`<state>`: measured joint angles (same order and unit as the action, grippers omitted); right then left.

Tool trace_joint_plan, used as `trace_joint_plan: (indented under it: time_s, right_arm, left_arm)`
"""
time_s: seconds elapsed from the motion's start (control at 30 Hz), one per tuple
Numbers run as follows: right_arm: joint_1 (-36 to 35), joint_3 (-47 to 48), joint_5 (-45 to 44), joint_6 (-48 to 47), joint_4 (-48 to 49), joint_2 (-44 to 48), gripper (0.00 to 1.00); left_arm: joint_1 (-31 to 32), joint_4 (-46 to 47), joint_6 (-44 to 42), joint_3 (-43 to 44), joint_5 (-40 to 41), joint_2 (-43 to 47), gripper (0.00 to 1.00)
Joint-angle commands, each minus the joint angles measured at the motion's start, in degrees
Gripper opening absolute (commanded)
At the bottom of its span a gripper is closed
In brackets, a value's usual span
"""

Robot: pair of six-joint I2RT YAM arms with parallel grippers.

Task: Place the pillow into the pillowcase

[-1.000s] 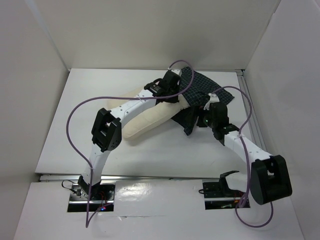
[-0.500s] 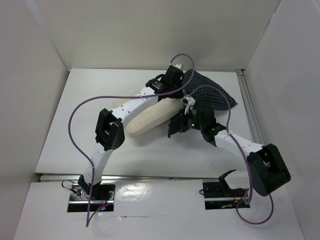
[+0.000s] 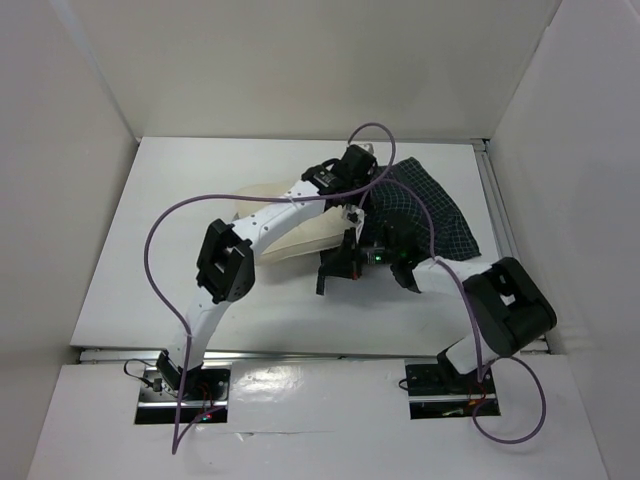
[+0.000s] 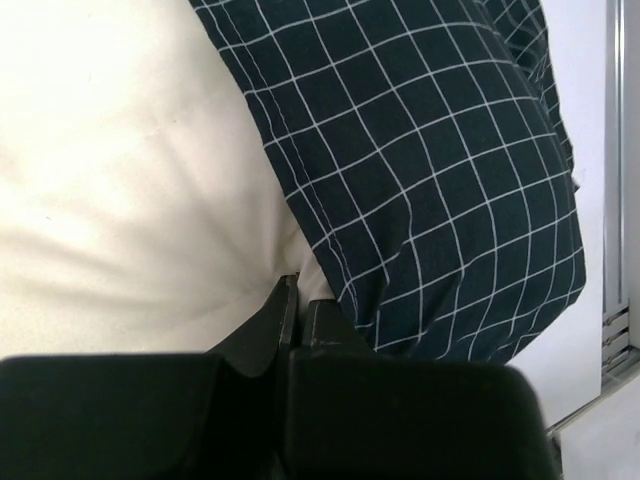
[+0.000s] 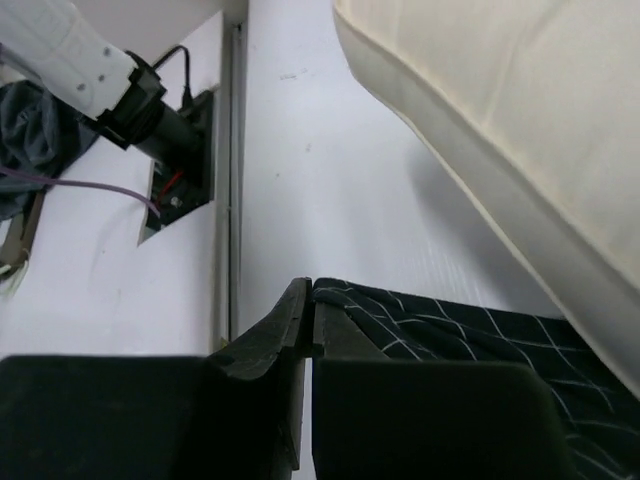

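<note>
On the table point(image 3: 150, 260), toward the far side.
To the left, pillow point(image 3: 300, 240); to the right, pillowcase point(image 3: 445, 215), lapping over pillow's right end.

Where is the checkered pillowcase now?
Top view: the pillowcase lies right of centre, over the right end of the pillow, its near edge at the right gripper.

Matt cream cloth pillow point(image 4: 120, 180); thin woven pillowcase point(image 4: 430, 180) (white-checked).
</note>
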<state>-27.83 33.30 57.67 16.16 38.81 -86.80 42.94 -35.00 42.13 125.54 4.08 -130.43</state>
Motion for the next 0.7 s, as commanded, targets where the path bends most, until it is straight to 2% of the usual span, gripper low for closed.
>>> trace_joint_plan:
  time_s: [0.0,0.03,0.1,0.13,0.2,0.23,0.27,0.3,0.4,0.43,0.5,0.53,0.67]
  right_arm:
    - [-4.2,2.7,5.9,-5.6,-10.4,8.7,0.08]
    - [-4.2,5.5,3.0,-10.9,-16.5,10.8,0.35]
    - [-4.2,7.4,-2.7,-13.6,-29.2,17.6,0.59]
    - [-4.2,8.0,-9.2,-14.5,-32.0,20.1,0.75]
    - [-4.2,8.0,-15.6,-13.4,-37.5,24.9,0.84]
    - [-4.2,8.0,-22.9,-12.7,-39.1,29.7,0.87]
    - [-4.2,8.0,-26.2,-11.2,-40.5,31.9,0.89]
    - [-3.5,7.4,-29.4,-10.2,-41.5,33.9,0.96]
    - [-2.9,8.3,-40.2,-8.3,-45.6,37.7,1.0]
    - [-2.9,9.3,-47.2,-7.6,-46.6,36.8,1.0]
    - [-2.9,12.7,-53.6,-6.8,-48.2,34.6,1.0]
    - [-2.9,13.7,-59.9,-6.1,-48.9,31.6,1.0]
    - [-2.9,20.1,-69.6,-8.6,-49.0,22.3,1.0]
  left_arm:
    - [0.1,9.7,0.0,-1.4,0.2,0.6,0.0]
    - [0.1,8.9,-2.2,-3.7,0.2,2.4,0.0]
    - [0.1,6.9,-3.8,-6.6,-0.6,4.6,0.35]
    - [0.1,6.1,-4.9,-10.4,-1.5,5.9,0.54]
    - [0.1,5.5,-5.5,-14.2,-1.5,10.5,0.89]
    - [0.1,5.5,-6.0,-16.4,-1.5,12.3,0.97]
    - [0.1,4.4,-6.5,-19.9,-0.9,14.0,1.0]
    - [0.1,4.4,-6.5,-21.2,-0.3,15.7,1.0]
    - [-0.4,3.9,-7.1,-23.9,1.5,20.8,1.0]
    - [-0.9,3.4,-7.9,-23.9,2.2,21.5,1.0]
    - [-1.8,-0.7,-7.1,-21.7,6.2,22.1,1.0]
    - [-3.2,-1.6,-7.1,-21.2,6.7,22.1,1.0]
    - [-8.5,0.0,-7.1,-21.1,4.7,22.6,1.0]
